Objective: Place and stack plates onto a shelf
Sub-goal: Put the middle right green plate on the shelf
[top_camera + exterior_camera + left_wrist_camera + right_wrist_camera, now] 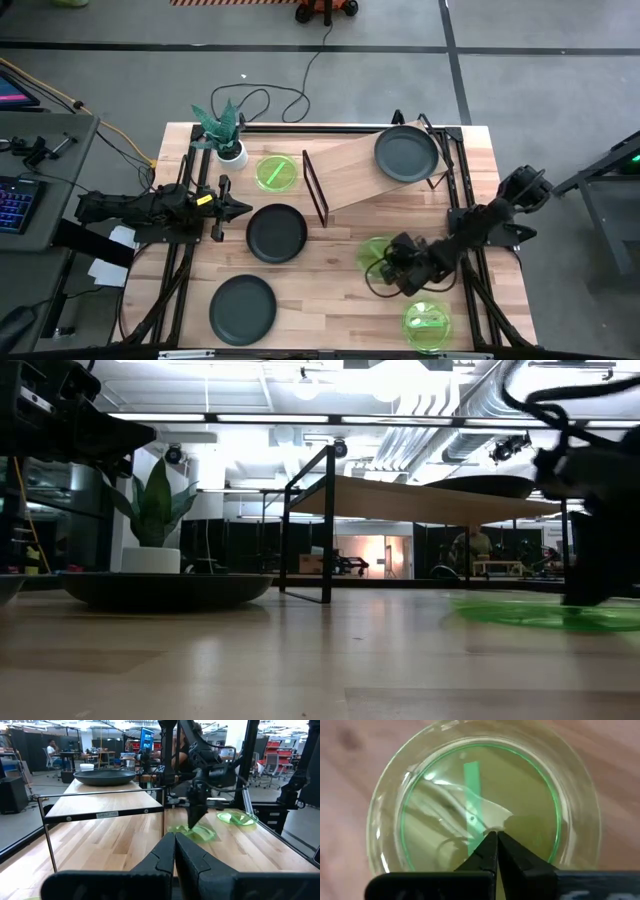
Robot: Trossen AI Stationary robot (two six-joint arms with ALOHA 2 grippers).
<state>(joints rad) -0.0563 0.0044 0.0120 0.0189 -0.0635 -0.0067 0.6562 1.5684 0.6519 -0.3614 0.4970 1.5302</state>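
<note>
High view: one dark grey plate [407,153] lies on the shelf [350,174].

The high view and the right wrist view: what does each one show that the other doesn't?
Only the high view shows the whole table: the shelf with a dark grey plate on it, two more grey plates, the potted plant, two further green plates, and the left gripper waiting at the table's left side. Only the right wrist view shows the right gripper shut, its tips over a green plate's centre. Both share that green plate and gripper.
</note>
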